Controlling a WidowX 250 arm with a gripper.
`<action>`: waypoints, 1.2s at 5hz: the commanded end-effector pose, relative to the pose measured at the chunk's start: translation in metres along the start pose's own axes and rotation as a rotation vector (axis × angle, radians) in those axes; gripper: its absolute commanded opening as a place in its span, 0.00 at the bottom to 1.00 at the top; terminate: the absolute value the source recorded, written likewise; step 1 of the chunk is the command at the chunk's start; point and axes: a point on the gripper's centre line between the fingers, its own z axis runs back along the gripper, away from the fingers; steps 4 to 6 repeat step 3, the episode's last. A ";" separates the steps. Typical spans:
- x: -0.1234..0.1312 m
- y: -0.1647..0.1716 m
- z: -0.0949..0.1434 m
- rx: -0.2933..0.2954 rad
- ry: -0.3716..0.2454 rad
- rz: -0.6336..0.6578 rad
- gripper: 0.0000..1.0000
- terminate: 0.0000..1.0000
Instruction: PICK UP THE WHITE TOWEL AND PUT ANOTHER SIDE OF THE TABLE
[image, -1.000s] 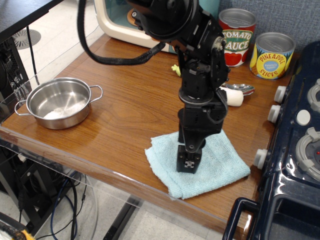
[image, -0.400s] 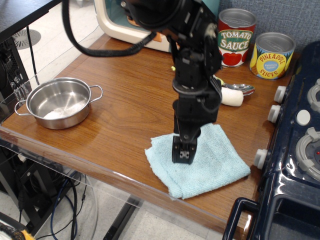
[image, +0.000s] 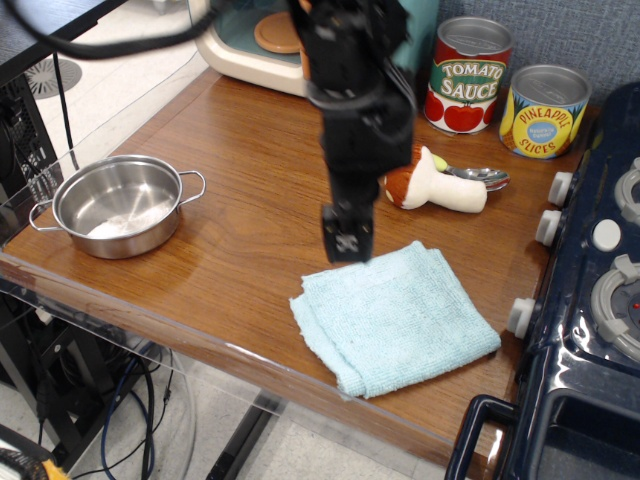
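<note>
White towel (image: 395, 316) lies flat near the glossy table (image: 250, 190) edge; end effector (image: 347, 243) above it, grip unreadable.

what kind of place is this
Probably a play-kitchen test setup in a lab or office: a dark blue toy stove, tomato sauce can and small steel pot sit on a wood-grain table, with cables underneath.

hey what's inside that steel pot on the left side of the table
The steel pot appears empty: only its shiny bottom with pale reflections shows. The near wall hides a sliver of the floor. It stands apart from the white towel.
</note>
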 end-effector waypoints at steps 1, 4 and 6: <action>-0.008 -0.001 0.009 0.035 -0.018 -0.009 1.00 0.00; -0.008 -0.001 0.009 0.035 -0.018 -0.009 1.00 1.00; -0.008 -0.001 0.009 0.035 -0.018 -0.009 1.00 1.00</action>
